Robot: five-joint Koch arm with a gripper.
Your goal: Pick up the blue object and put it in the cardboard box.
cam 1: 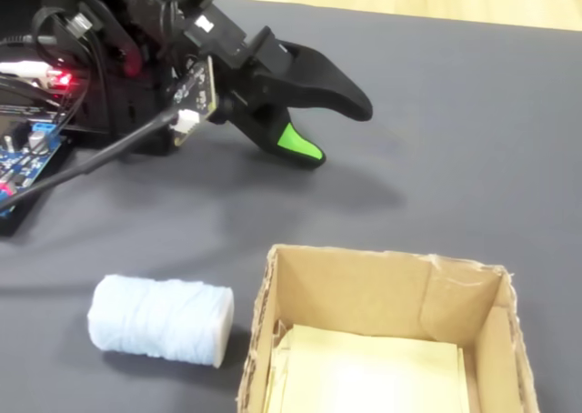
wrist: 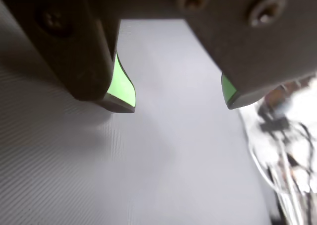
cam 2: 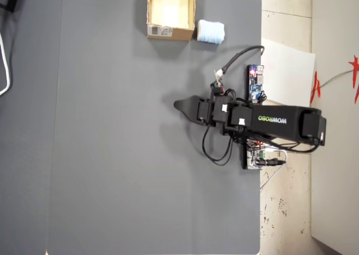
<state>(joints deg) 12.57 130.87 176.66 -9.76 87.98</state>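
The blue object (cam 1: 159, 320) is a pale blue, soft roll lying on its side on the grey mat, just left of the cardboard box (cam 1: 356, 297) in the fixed view. In the overhead view the blue object (cam 2: 210, 31) touches the right side of the cardboard box (cam 2: 170, 32), whose white barcode label faces the arm. My gripper (cam 1: 335, 131) is open, hovering low over bare mat well away from both. In the wrist view the gripper (wrist: 177, 103) shows green pads (wrist: 121, 86) wide apart with only mat between them. The overhead view shows the gripper (cam 2: 180, 105) pointing left.
The arm's base, a blue circuit board (cam 1: 23, 154) and cables (cam 1: 100, 154) sit at the left of the fixed view. In the overhead view the circuit board (cam 2: 255, 81) lies at the mat's right edge. A pale sheet (cam 1: 373, 372) lines the box's floor.
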